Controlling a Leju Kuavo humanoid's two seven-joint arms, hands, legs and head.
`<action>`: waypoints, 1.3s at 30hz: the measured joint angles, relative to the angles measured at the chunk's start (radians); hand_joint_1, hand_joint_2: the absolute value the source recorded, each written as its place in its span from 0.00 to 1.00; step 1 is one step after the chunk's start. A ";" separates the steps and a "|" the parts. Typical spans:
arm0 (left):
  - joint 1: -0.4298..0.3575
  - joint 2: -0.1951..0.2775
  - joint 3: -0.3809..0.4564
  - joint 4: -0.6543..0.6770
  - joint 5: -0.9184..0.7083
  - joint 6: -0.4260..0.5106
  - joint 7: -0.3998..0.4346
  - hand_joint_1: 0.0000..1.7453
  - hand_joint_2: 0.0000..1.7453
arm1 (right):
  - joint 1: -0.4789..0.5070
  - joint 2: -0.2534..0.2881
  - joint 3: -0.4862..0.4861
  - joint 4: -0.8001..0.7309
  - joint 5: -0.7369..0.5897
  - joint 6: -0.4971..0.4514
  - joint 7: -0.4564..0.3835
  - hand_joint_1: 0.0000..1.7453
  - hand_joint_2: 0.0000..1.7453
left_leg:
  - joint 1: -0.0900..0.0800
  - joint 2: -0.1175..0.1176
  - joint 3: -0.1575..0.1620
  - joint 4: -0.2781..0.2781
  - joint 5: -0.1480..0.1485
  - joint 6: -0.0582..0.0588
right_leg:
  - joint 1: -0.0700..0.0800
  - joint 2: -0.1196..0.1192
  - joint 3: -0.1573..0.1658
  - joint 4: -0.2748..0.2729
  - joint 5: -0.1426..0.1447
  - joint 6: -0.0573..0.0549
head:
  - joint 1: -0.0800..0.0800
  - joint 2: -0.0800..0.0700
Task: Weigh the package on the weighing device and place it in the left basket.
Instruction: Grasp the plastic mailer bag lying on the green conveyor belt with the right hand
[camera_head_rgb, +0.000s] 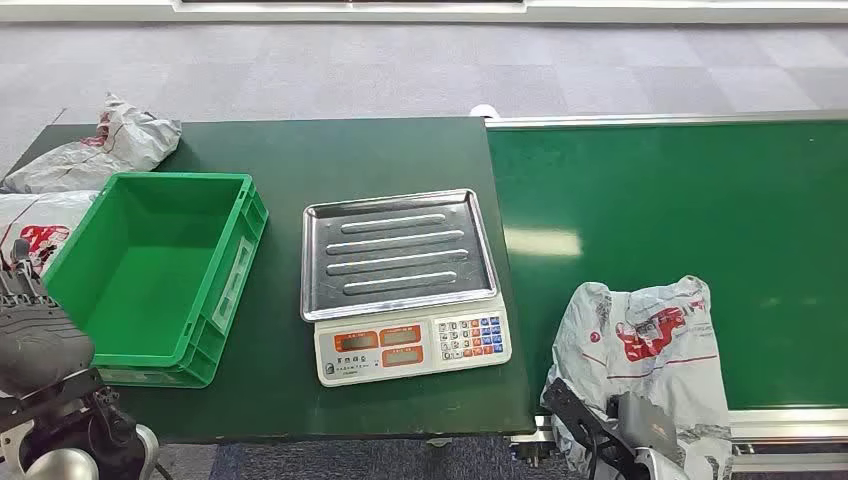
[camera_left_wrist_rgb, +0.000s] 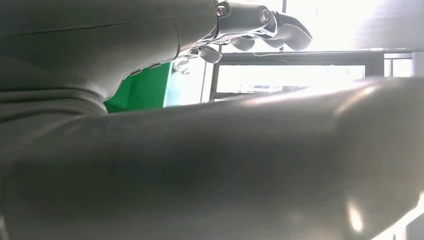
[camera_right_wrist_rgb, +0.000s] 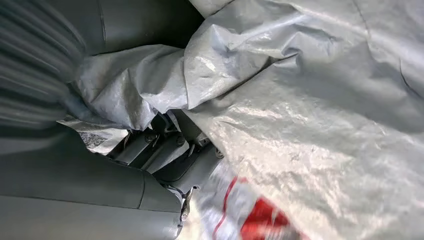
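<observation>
One grey package (camera_head_rgb: 650, 345) at conveyor's (camera_head_rgb: 700, 200) near edge, right hand (camera_head_rgb: 610, 425) gripping its crumpled plastic, scale (camera_head_rgb: 405, 285) mid-table, green basket (camera_head_rgb: 150, 270) near left edge, left hand (camera_head_rgb: 35, 335) beside it, grasp unclear.

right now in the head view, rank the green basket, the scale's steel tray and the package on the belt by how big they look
1. green basket
2. package, gripped by the right hand; its lower part is cut off by the picture's edge, so its rank is unsure
3. steel tray
</observation>
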 joint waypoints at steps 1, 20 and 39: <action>0.000 0.000 0.001 0.000 0.000 0.000 -0.001 0.00 0.00 | 0.000 -0.001 -0.004 -0.008 0.001 0.001 0.000 1.00 1.00 | 0.000 0.000 0.000 0.000 0.000 0.000 | 0.000 0.000 0.000 0.000 0.000 0.000 | 0.000 0.000; 0.014 0.000 0.017 -0.009 0.016 0.001 -0.022 0.00 0.00 | -0.020 -0.019 -0.081 -0.188 0.056 -0.023 -0.072 1.00 1.00 | 0.000 0.000 -0.001 0.000 0.000 0.000 | 0.000 0.000 0.000 0.000 0.000 0.000 | 0.000 0.000; 0.013 -0.025 0.001 0.010 0.081 0.022 -0.105 0.00 0.00 | -0.834 -0.188 0.332 -0.195 0.231 -0.066 -0.278 1.00 1.00 | 0.001 0.005 -0.002 0.000 0.006 -0.001 | 0.001 0.007 -0.004 0.001 0.007 0.001 | 0.000 0.000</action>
